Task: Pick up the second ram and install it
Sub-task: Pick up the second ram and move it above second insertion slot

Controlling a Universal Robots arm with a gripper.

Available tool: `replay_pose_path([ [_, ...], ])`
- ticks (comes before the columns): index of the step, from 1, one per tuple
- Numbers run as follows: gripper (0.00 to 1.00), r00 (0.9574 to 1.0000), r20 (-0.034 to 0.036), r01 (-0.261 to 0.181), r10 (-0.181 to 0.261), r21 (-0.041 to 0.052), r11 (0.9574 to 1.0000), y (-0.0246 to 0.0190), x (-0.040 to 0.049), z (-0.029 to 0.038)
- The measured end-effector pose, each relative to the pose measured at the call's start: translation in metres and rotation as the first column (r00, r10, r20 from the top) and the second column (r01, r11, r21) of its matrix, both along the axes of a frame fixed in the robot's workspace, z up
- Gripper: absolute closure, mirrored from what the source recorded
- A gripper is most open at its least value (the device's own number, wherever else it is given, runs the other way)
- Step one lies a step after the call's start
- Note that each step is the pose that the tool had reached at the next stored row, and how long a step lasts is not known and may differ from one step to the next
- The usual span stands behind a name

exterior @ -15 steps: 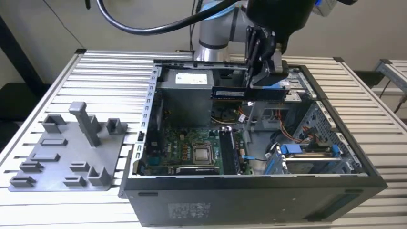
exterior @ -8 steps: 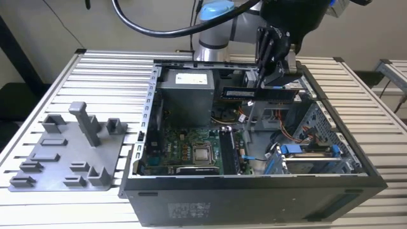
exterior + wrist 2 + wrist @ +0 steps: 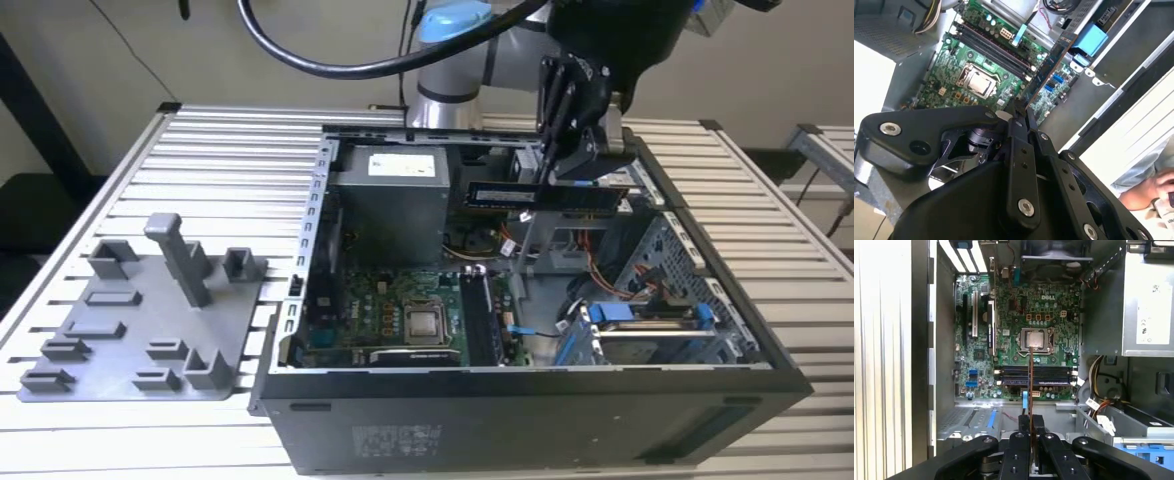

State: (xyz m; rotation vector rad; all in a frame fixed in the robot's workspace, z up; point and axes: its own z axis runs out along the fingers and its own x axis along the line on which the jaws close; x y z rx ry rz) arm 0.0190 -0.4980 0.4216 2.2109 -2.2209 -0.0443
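**A:** Where is the thin, flat, dark rectangular memory stick (image 3: pixel 545 197) sitting right now?

**B:** It is hanging in the air above the inside of the open black metal computer case (image 3: pixel 534 405). In the exterior view it is lying level with its long side across. It is at about one o'clock from the square silver processor (image 3: pixel 426 323) on the green motherboard (image 3: pixel 387 315).

**A:** Are the jaws gripping it?

**B:** Yes, they are clamping it from above, near the middle of its upper edge. In the first wrist view the memory stick (image 3: pixel 1030 380) is showing edge-on as a narrow strip running out from between them.

**A:** How is it lying against the long black memory slots (image 3: pixel 1054 375)?

**B:** It is hanging crosswise to them and well clear of them, touching nothing on the board. In the exterior view those slots (image 3: pixel 478 320) are running just beside the processor, at its three o'clock.

**A:** What is standing around the case?

**B:** The case is sitting on a slatted aluminium tabletop (image 3: pixel 240 150). A grey plastic fixture plate with upright blocks (image 3: pixel 134 330) is lying at the case's nine o'clock, well apart from the stick. In the second wrist view a person's hand (image 3: pixel 1154 187) is showing beyond the case wall.
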Motion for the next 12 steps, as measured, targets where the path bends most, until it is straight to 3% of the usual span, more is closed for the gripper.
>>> replay_pose_path([
  [5,0.86,1.0,0.0,0.0,0.0,0.0001,1.0,0.0103,-0.0001,0.0],
  [12,0.86,1.0,0.0011,0.0,0.0,0.0,1.0,0.0336,-0.002,-0.0002],
])
